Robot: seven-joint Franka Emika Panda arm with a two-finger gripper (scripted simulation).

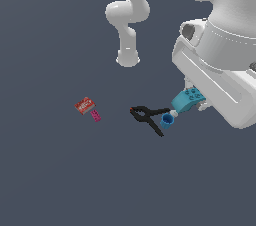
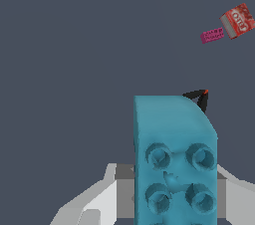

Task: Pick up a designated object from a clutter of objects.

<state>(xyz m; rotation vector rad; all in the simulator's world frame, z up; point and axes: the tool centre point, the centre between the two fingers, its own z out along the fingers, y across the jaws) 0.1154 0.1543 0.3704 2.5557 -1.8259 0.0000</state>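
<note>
The teal studded brick (image 1: 188, 99) sits between my gripper's (image 1: 194, 102) fingers, and the gripper is shut on it. In the wrist view the brick (image 2: 174, 154) fills the lower middle, studs facing the camera, with grey fingers (image 2: 94, 204) on either side. It looks raised off the dark floor, above the rest of the clutter. The black spring clamp (image 1: 147, 116), blue cup (image 1: 166, 121) and small white ball (image 1: 173, 113) lie just to the exterior view's left of the brick.
The flat red box (image 1: 85, 105) and tiny pink brick (image 1: 95, 115) lie together further to the exterior view's left; both show in the wrist view (image 2: 238, 20) (image 2: 212, 35). A clamp tip (image 2: 199, 97) peeks past the brick. The arm's base (image 1: 128, 57) stands at the back.
</note>
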